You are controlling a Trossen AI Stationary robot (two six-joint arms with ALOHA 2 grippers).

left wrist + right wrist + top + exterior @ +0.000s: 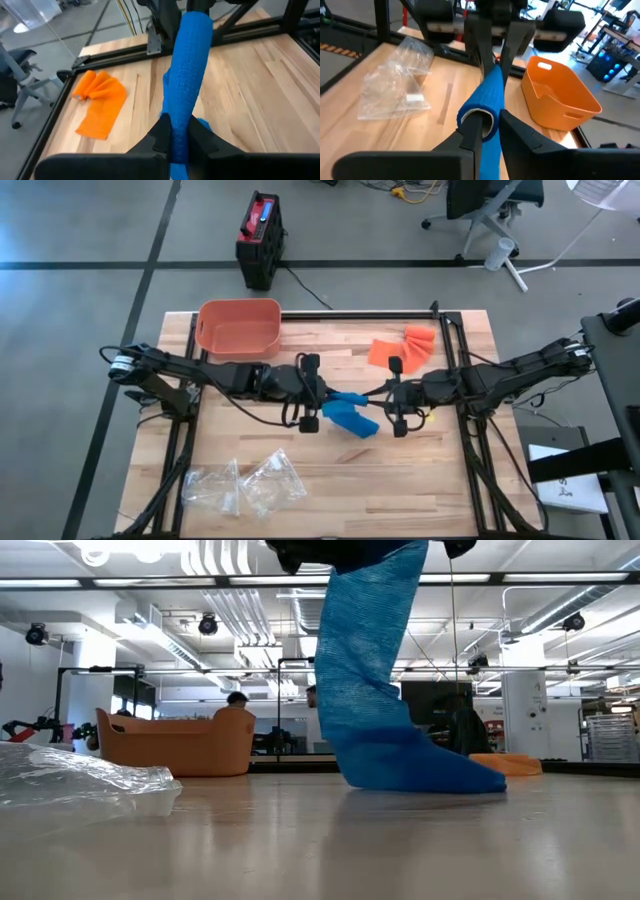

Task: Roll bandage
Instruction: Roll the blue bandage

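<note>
A blue bandage point(350, 416) runs between my two grippers above the middle of the table. My left gripper point(322, 394) is shut on one end and my right gripper point(384, 393) is still part open at the other, rolled end point(479, 116). From the span between them a length hangs down point(365, 670). Its loose lower end point(430, 774) lies on the wooden table point(440, 480). In the low view both grippers are cut off by the picture's top edge. My left gripper pinches the bandage's strip point(180, 127) between its two fingers, coming level from the table's left, along the strip. The strip runs on from there toward my right gripper. My right gripper is part open around the edge of the rolled end of the bandage point(485, 107) from the table's right. One finger point(474, 131) seems to sit inside the curl, the other point(516, 131) outside it. The roll is lifted clear of the table.
An orange bin point(238, 328) stands at the far left of the table. An orange bandage point(404, 348) lies at the far right of centre. Clear plastic bags point(245, 485) lie near the front left. A black and red box point(260, 238) stands on the floor beyond the table.
</note>
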